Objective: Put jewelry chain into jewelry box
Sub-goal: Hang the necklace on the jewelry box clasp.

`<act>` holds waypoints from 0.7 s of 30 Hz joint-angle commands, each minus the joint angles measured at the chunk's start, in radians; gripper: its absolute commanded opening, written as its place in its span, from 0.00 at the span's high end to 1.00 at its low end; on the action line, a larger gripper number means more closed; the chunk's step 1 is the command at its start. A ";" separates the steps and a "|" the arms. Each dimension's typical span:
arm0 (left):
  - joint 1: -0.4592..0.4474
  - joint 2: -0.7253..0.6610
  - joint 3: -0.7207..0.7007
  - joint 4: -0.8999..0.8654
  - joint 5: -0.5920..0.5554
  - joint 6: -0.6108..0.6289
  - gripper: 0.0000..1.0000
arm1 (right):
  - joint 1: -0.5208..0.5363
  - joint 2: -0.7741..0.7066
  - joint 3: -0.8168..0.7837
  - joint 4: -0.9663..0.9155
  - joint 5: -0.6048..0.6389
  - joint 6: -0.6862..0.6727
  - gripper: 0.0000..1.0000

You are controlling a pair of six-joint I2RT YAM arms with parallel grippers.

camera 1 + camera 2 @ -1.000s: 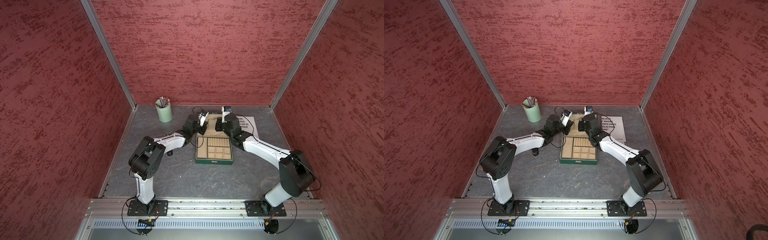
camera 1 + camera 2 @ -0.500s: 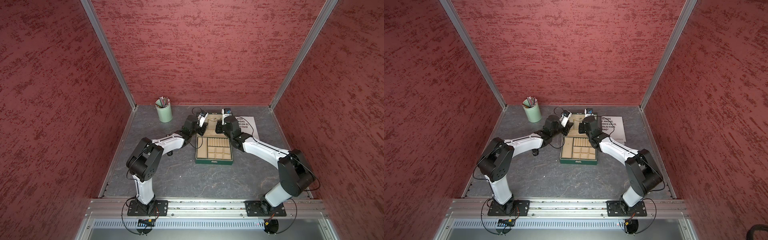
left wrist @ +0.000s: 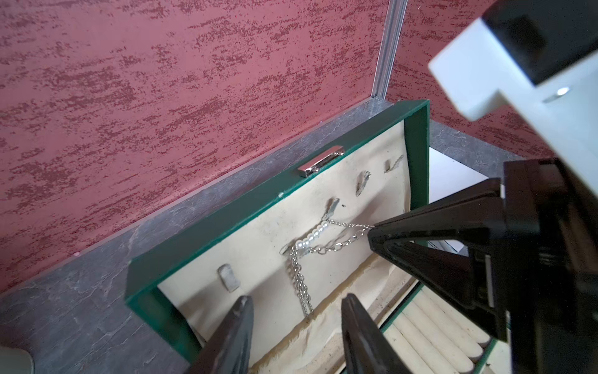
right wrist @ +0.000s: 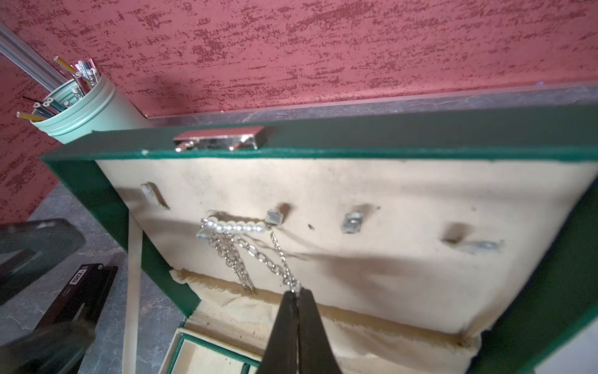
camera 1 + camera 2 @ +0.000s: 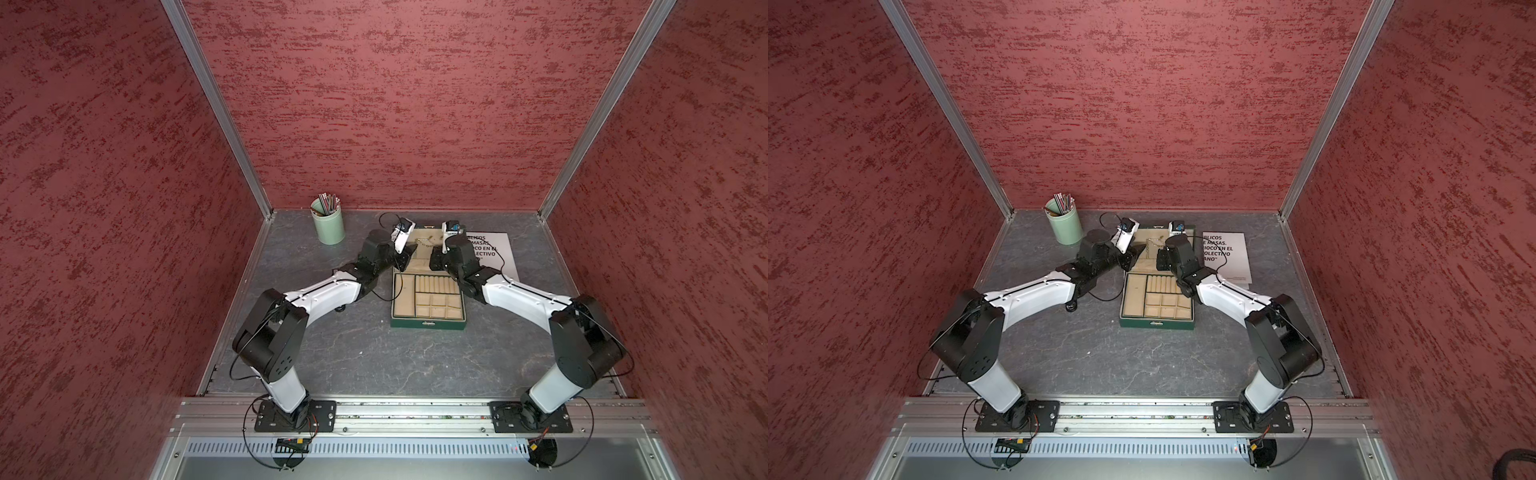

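Both top views: jewelry box point(image 5: 428, 323) open, its lid raised at the twelve o'clock end. My left gripper point(image 5: 408, 252) and right gripper point(image 5: 434, 255) meet over that lid.

Left wrist: my left jaws stand partly apart and empty. The jewelry chain point(image 3: 336, 244) hangs from the lid hooks point(image 3: 330, 207).

Right wrist: my right jaws are pinched tight on a loop of the chain, just below the hooks.

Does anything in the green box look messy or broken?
Yes. In the jewelry box lid, the cream lining is smudged and its pocket edge is frayed. The jewelry chain drapes unevenly over two hooks, one end pinched in the shut right tool.
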 commanded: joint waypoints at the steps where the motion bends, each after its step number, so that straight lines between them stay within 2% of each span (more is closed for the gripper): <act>1: -0.006 -0.023 -0.030 0.036 0.003 -0.044 0.52 | -0.007 0.006 -0.021 -0.033 -0.031 0.030 1.00; 21: -0.017 -0.018 -0.050 0.045 -0.023 -0.070 0.51 | -0.006 0.018 -0.069 -0.040 -0.086 0.084 1.00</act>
